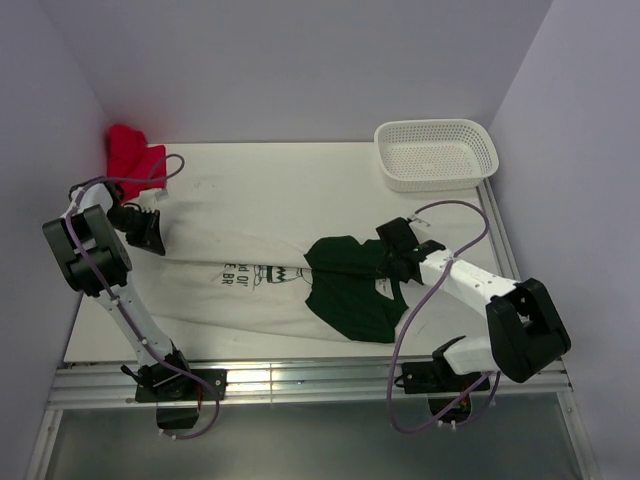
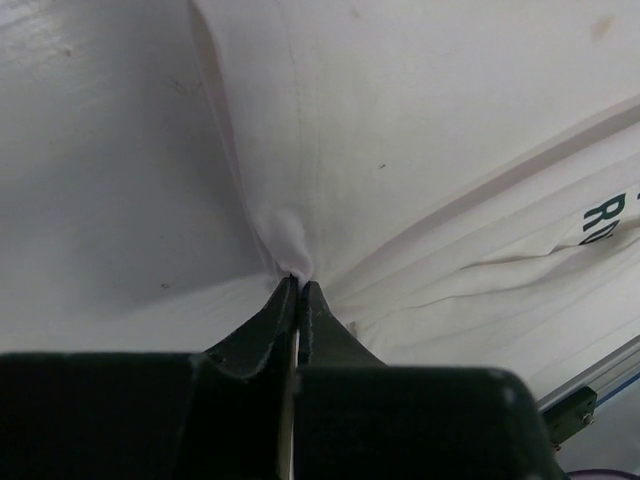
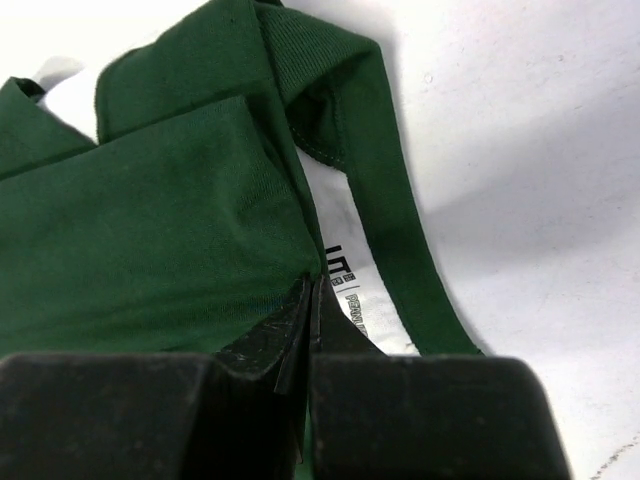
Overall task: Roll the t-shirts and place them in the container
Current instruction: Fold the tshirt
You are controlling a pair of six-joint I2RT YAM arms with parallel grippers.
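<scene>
The white t-shirt (image 1: 250, 240) with dark lettering lies spread across the table's middle. Its right part is dark green, its white neck label (image 3: 365, 290) showing in the right wrist view. My left gripper (image 1: 152, 240) is shut on a pinch of the white t-shirt (image 2: 420, 150) at its left edge (image 2: 297, 277). My right gripper (image 1: 395, 262) is shut on an edge of the same t-shirt's green part beside the collar (image 3: 312, 283).
A bright red cloth bundle (image 1: 132, 150) lies at the back left corner. A white plastic basket (image 1: 436, 153) stands at the back right. Purple walls close the table on three sides. A metal rail (image 1: 300, 378) runs along the near edge.
</scene>
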